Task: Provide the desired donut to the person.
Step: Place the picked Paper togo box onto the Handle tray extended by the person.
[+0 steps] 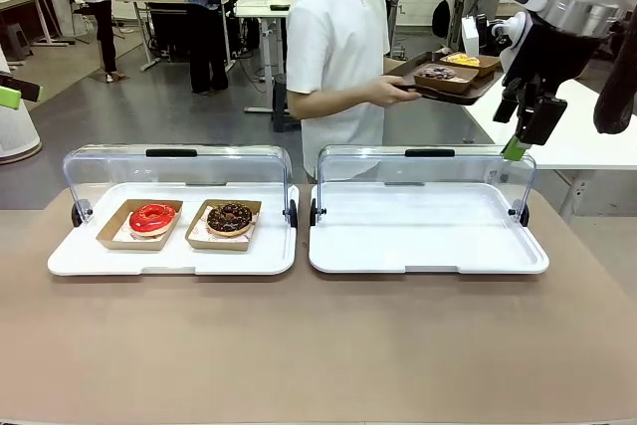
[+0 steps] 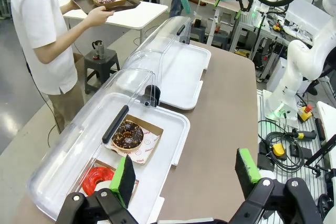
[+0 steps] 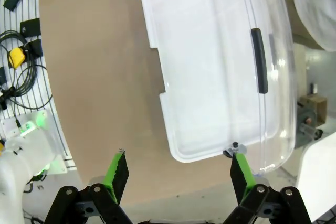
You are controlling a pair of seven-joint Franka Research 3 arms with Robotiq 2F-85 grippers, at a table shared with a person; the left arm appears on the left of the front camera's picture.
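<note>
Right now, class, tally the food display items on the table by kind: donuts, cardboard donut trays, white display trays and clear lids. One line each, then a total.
Donuts: 2, a red donut and a chocolate donut
Cardboard donut trays: 2
White display trays: 2
Clear lids: 2
Total: 8

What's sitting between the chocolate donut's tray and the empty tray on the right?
Nothing: a narrow strip of bare brown table separates the left tray holding the chocolate donut from the empty tray. The front view shows this; the left wrist view agrees.
</note>
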